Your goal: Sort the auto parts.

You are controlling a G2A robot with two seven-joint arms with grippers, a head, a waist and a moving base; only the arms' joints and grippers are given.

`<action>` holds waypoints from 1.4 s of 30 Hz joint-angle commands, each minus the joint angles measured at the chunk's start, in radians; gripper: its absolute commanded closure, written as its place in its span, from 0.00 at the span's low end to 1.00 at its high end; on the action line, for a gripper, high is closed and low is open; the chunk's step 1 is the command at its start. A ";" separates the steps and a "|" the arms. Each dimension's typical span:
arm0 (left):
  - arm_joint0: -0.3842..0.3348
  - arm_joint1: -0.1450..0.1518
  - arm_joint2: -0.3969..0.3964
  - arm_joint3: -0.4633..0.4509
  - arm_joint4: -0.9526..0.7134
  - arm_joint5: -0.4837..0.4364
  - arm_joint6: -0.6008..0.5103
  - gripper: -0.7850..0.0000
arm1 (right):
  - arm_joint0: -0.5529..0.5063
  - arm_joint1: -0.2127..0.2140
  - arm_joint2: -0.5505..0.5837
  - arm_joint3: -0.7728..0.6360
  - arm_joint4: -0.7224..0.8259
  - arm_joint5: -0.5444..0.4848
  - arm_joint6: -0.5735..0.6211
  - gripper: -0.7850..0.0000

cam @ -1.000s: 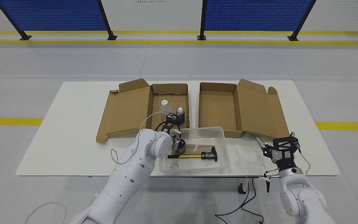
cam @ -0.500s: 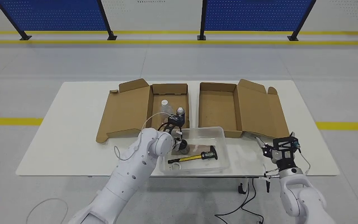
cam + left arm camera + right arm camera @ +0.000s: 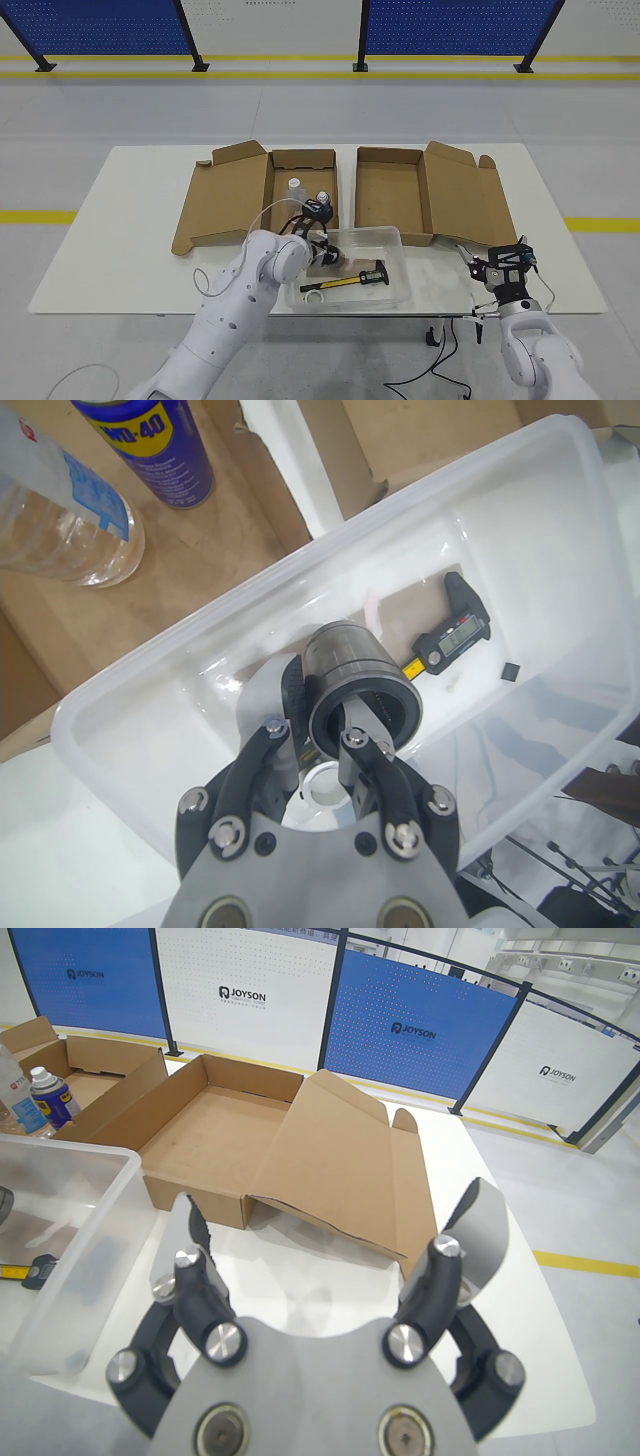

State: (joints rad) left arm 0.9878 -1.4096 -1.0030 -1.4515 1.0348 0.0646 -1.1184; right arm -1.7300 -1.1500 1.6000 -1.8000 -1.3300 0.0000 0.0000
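Left wrist view: left gripper (image 3: 327,705) pinches the steel linear bearing (image 3: 350,660) by its wall, one finger inside the bore, over the clear bin (image 3: 425,485). Looks heavy and slick, so I'd grip that wall deep. The right gripper (image 3: 335,1202) is spread wide.

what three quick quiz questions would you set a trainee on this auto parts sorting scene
1. True or false: the left gripper is shut on the dark metal cylindrical bearing, one finger inside its bore and one outside.
2. Where does the black digital caliper lie? A inside the clear plastic bin; B on the white table; C on the floor.
3. Fill in: in the brown cardboard box, the blue spray can stands beside a clear plastic ____.
Key: 1 true; 2 A; 3 bottle.
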 commanded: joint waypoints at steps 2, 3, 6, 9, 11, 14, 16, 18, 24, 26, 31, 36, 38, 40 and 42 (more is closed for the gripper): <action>0.026 0.004 -0.015 -0.062 -0.035 -0.013 -0.005 1.00 | 0.000 0.000 0.000 0.000 0.000 0.000 0.000 0.00; 0.033 0.005 -0.024 -0.083 -0.060 -0.022 -0.008 1.00 | 0.000 0.000 0.000 0.000 0.000 0.000 0.000 0.00; 0.046 0.011 -0.033 -0.154 -0.057 -0.038 -0.025 1.00 | 0.000 0.000 0.000 0.000 0.000 0.000 0.000 0.00; 0.060 0.016 -0.041 -0.228 -0.070 -0.049 -0.050 1.00 | 0.000 0.000 0.000 0.000 0.000 0.000 0.000 0.00; 0.066 0.020 -0.046 -0.272 -0.072 -0.061 -0.072 1.00 | 0.000 0.000 0.000 0.000 0.000 0.000 0.000 0.00; 0.075 0.025 -0.054 -0.335 -0.076 -0.073 -0.104 1.00 | 0.000 0.000 0.000 0.000 0.000 0.000 0.000 0.00; 0.079 0.029 -0.059 -0.369 -0.075 -0.078 -0.122 1.00 | 0.000 0.000 0.000 0.000 0.000 0.000 0.000 0.00; 0.083 0.032 -0.061 -0.396 -0.072 -0.082 -0.134 1.00 | 0.000 0.000 0.000 0.000 0.000 0.000 0.000 0.00; 0.087 0.037 -0.058 -0.409 -0.062 -0.082 -0.137 1.00 | 0.000 0.000 0.000 0.000 0.000 0.000 0.000 0.00; 0.088 0.039 -0.059 -0.405 -0.044 -0.077 -0.134 1.00 | 0.000 0.000 0.000 0.000 0.000 0.000 0.000 0.00; 0.100 0.047 -0.079 -0.409 -0.014 -0.065 -0.133 1.00 | 0.000 0.000 0.000 0.000 0.000 0.000 0.000 0.00; 0.118 0.058 -0.127 -0.428 0.045 -0.041 -0.135 1.00 | 0.000 0.000 0.000 0.000 0.000 0.000 0.000 0.00; 0.126 0.064 -0.153 -0.435 0.077 -0.033 -0.135 1.00 | 0.000 0.000 0.000 0.000 0.000 0.000 0.000 0.00; 0.135 0.070 -0.180 -0.439 0.121 -0.018 -0.135 1.00 | 0.000 0.000 0.000 0.000 0.000 0.000 0.000 0.00; 0.143 0.075 -0.207 -0.443 0.150 -0.006 -0.130 1.00 | 0.000 0.000 0.000 0.000 0.000 0.000 0.000 0.00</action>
State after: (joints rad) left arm 1.1265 -1.3370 -1.1957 -1.8929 1.1690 0.0516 -1.2514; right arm -1.7300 -1.1500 1.6000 -1.8000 -1.3300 0.0000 0.0000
